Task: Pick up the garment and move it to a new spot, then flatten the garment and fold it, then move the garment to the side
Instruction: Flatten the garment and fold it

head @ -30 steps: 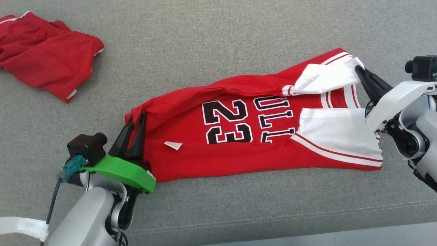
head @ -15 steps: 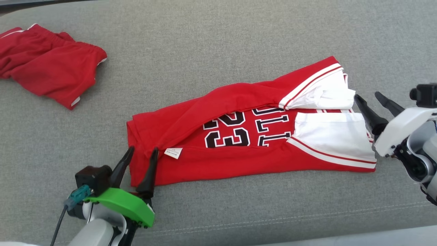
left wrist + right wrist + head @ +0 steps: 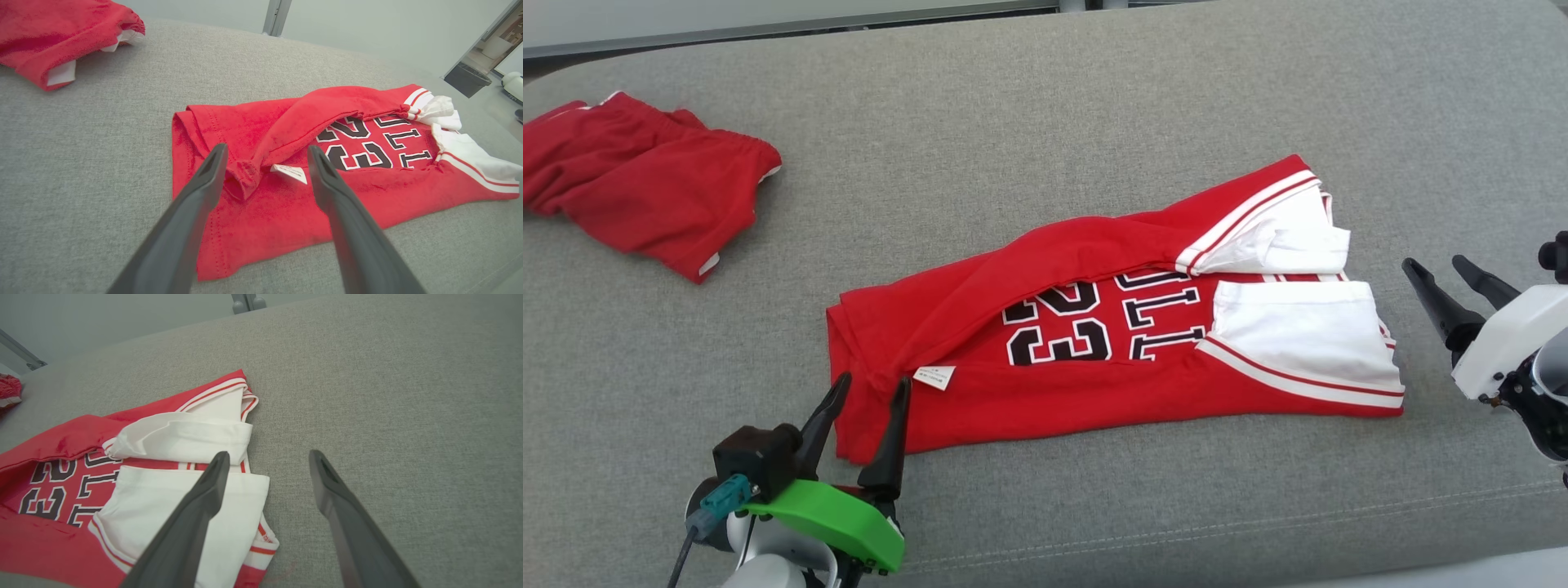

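The garment [image 3: 1094,367], a red basketball shirt with white sleeves [image 3: 1298,331], lies on a grey sofa cushion [image 3: 1045,122]. It stretches sideways in the head view, hem end toward the robot's left and sleeve end toward its right. Its two long sides are turned in toward the middle. The far side droops over the top of the black number print [image 3: 1058,331], and the near side leaves the lower part of the print showing. A small white label [image 3: 934,376] pokes out near the hem end.

The left hand [image 3: 873,380] hovers at the near corner of the garment's hem end. Its fingers are spread wide, one on either side of a bunched bit of hem, and they hold nothing. The right hand [image 3: 1434,263] hangs just beyond the garment's sleeve end, apart from the cloth, fingers also wide and empty. A pair of red shorts [image 3: 645,192] lies well apart from the garment, beyond its hem end and farther from the robot.

The folding step seems to be in hand, with the lengthwise folds laid and both hands free. The next move probably calls for smoothing the loose far flap. Each hand would then pinch a corner of one end and carry it over to the other end, keeping the layers together. Moving the garment aside would follow.
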Motion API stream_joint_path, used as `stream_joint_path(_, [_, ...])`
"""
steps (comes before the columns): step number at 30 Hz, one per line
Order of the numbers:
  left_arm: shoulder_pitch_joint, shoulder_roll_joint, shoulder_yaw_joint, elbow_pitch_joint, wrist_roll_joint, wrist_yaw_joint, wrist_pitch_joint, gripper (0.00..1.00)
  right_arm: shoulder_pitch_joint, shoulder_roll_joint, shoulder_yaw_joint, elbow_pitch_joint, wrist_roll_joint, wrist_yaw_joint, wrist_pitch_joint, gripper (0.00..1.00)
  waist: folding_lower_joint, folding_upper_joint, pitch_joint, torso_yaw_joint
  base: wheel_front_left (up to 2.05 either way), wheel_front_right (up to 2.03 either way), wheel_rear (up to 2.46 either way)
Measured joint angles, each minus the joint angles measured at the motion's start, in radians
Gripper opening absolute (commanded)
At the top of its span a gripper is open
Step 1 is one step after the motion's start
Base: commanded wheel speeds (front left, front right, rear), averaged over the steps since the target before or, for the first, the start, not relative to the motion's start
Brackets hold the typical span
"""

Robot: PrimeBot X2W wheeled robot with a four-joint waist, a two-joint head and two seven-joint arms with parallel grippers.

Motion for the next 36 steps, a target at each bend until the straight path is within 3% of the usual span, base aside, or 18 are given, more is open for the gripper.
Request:
stream_joint_path(10, [0.003,-0.018,-0.005,-0.062,0.034,0.052,-0.008,1.0,-0.053,0.04,-0.022,0.09,0.034,0.0,0.07,1.0,0.0,0.0,-0.051,0.034,0.0,0.0,0.0])
stream_joint_path(22, [0.047,-0.016,0.007,-0.126,0.027,0.084,-0.009,1.0,-0.126,0.117,-0.032,0.228,-0.003,0.0,0.106,1.0,0.0,0.0,-0.088,0.127,0.0,0.0,0.0])
stream_joint_path(23, [0.049,-0.017,0.007,-0.129,0.027,0.086,-0.009,1.0,-0.133,0.125,-0.034,0.238,-0.005,0.0,0.106,0.82,0.0,0.0,-0.088,0.133,0.0,0.0,0.0])
stream_joint_path(24, [0.052,-0.017,0.008,-0.133,0.027,0.086,-0.009,1.0,-0.141,0.134,-0.035,0.249,-0.009,0.0,0.106,0.5,0.0,0.0,-0.088,0.14,0.0,0.0,0.0])
stream_joint_path(27, [0.055,-0.017,0.009,-0.146,0.027,0.087,-0.01,1.0,-0.164,0.162,-0.035,0.28,-0.021,0.0,0.113,0.03,0.0,0.0,-0.085,0.156,0.0,0.0,0.0])
stream_joint_path(36, [0.031,-0.016,0.004,-0.178,0.041,0.088,-0.007,1.0,-0.225,0.267,-0.019,0.41,-0.033,0.0,0.192,0.0,0.0,0.0,-0.056,0.205,0.0,0.0,0.0])
